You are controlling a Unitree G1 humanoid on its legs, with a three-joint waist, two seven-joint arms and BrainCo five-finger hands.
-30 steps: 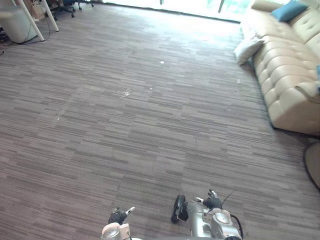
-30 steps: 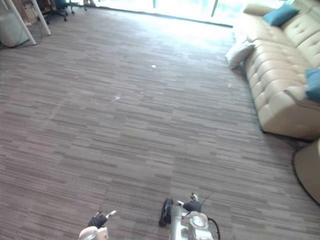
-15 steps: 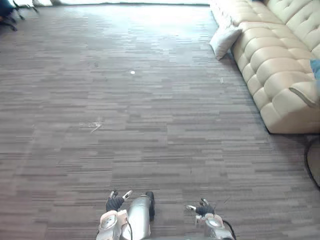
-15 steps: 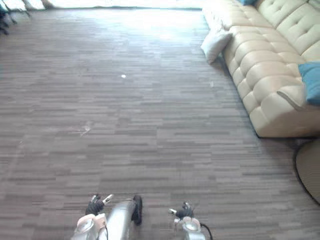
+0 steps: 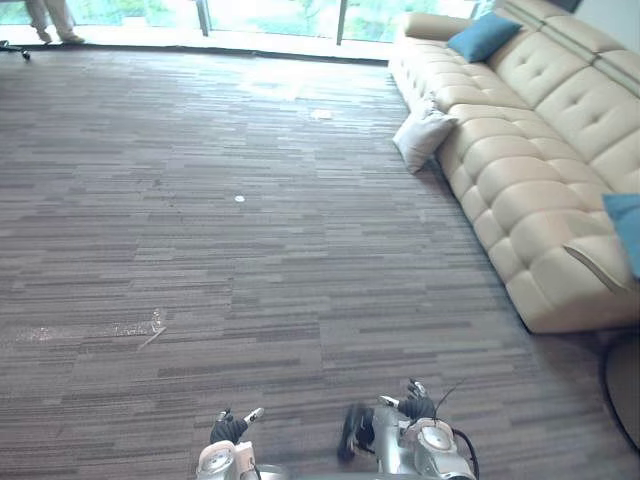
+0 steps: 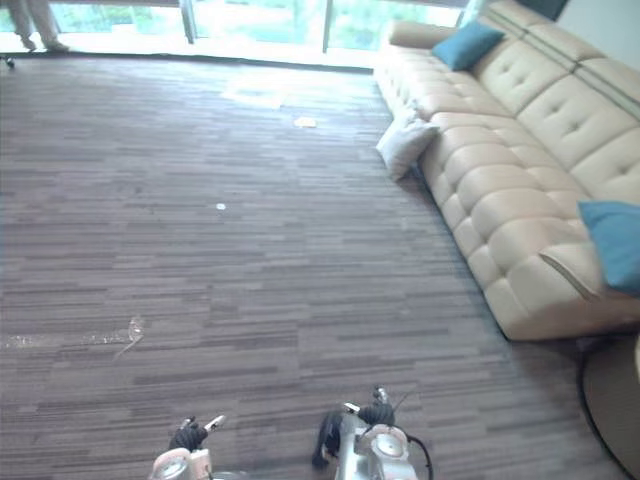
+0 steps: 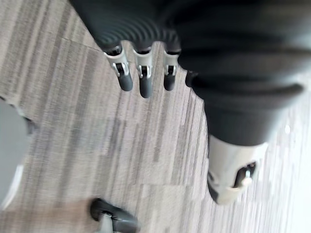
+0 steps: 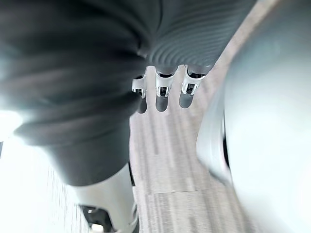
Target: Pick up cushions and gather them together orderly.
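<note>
The carpeted floor point(image 5: 300, 260) is lying wide and open from the robot out to the far windows point(image 5: 270, 15), where a person's legs point(image 5: 50, 18) are standing in the left corner. A cream sofa point(image 5: 530, 160) is lining the right edge. A beige cushion point(image 5: 423, 135) is leaning on the floor against the sofa's front. A blue cushion point(image 5: 483, 36) is resting at its far end and a second blue cushion point(image 5: 628, 225) on its near seat. The left robot hand point(image 5: 232, 428) and right robot hand point(image 5: 415, 403) are hanging low, fingers loose and straight, clasping nothing. A small scrap point(image 5: 150, 330) is lying at the left.

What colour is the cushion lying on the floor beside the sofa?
The square fabric cushion is off-white; left eye view.
</note>
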